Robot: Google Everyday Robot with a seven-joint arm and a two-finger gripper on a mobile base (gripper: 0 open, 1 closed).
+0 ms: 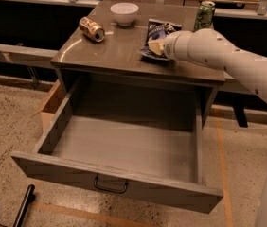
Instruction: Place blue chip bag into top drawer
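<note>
- Blue chip bag [158,31] lies crumpled on the counter [105,56], on the right part of the top and toward the front edge. It is outside the drawer.
- The gripper [155,47] is low over the counter, at the front edge of the blue chip bag, touching it or almost touching it.
- The white arm [228,60] reaches in from the right side of the view and covers the right part of the bag.
- Whether the gripper is clenched on the bag or released, I cannot tell; the thick wrist hides it.
- The top drawer [110,176] stands pulled far out below the counter top, and its grey bottom is in plain view.
- A small dark handle [110,186] hangs at the middle of the drawer's front panel.
- A white bowl [124,12] stands upright at the back of the counter, near the bag, on its left.
- An orange-brown can [92,28] lies on its side, left of the bowl, apart from it.
- A green can [204,15] stands upright at the back right corner, behind the arm.
- A cardboard box [53,103] sits on the speckled floor, close against the drawer's left wall.
</note>
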